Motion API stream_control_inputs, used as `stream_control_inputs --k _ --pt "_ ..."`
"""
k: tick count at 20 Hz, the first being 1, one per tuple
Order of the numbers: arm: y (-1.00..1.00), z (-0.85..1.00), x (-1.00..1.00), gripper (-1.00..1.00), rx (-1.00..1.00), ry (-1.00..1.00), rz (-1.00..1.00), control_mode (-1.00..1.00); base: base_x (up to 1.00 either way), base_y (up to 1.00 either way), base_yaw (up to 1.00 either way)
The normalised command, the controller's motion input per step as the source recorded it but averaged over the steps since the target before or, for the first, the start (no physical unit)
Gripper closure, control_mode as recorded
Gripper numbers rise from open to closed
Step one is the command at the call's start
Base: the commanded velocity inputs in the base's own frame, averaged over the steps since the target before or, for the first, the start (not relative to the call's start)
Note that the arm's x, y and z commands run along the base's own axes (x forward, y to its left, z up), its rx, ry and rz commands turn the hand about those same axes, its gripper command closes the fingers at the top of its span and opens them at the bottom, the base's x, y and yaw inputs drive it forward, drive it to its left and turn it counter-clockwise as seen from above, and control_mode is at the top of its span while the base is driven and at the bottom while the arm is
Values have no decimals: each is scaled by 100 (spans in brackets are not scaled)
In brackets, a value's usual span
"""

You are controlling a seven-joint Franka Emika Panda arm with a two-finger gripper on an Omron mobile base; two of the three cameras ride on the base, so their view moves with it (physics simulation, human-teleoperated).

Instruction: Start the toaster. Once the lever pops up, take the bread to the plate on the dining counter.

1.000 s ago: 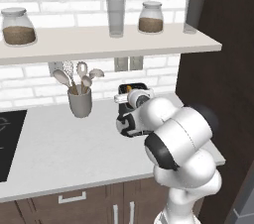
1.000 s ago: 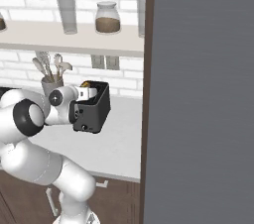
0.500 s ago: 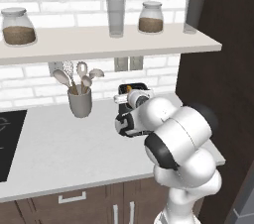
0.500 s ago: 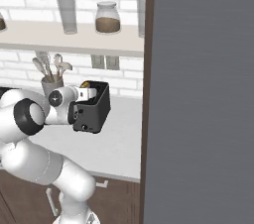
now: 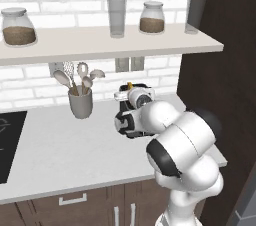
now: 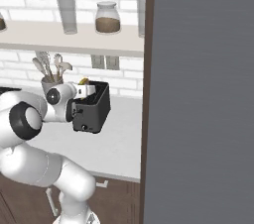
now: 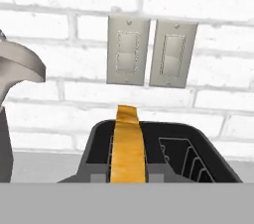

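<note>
A: Left base view: where is the toaster [image 5: 125,123] seen?

B: It is seen on the grey counter [image 5: 60,145] by the brick wall, to the right of the utensil crock [image 5: 81,104]. Much of it is covered by the white arm. The claw [image 5: 129,90] is held over its black top, and a small yellow tip of the bread [image 5: 130,85] is made out just above the hand.

A: Can the grip be judged there?

B: It cannot be told from that side.

A: And in the right base view?

B: The toaster [image 6: 94,111] is shown in full, upright, near the counter's back edge. The claw [image 6: 91,90] is laid across its near top edge, pointed towards the wall. The bread [image 6: 84,81] is glimpsed as a yellow speck behind the hand, above the slots.

A: What is given by the hand view?

B: The bread [image 7: 128,143] is seen edge-on, its golden crust rising out of the left slot of the toaster [image 7: 178,143]. It is flanked low down by the two fingertips [image 7: 100,173], each pressed against a face of the slice. The claw [image 7: 128,173] is thus clenched on the bread, which is not yet lifted out of the slot. Two wall switch plates [image 7: 128,49] are seen behind, on the white brick.
</note>
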Motion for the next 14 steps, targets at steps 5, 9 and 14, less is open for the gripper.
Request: stream_control_inputs --k 5,9,14 --pt "0 51 0 100 3 0 0 -100 0 0 0" --pt "0 41 -8 100 5 0 0 -100 0 0 0" --pt "-1 36 -18 100 7 0 0 -100 0 0 0"
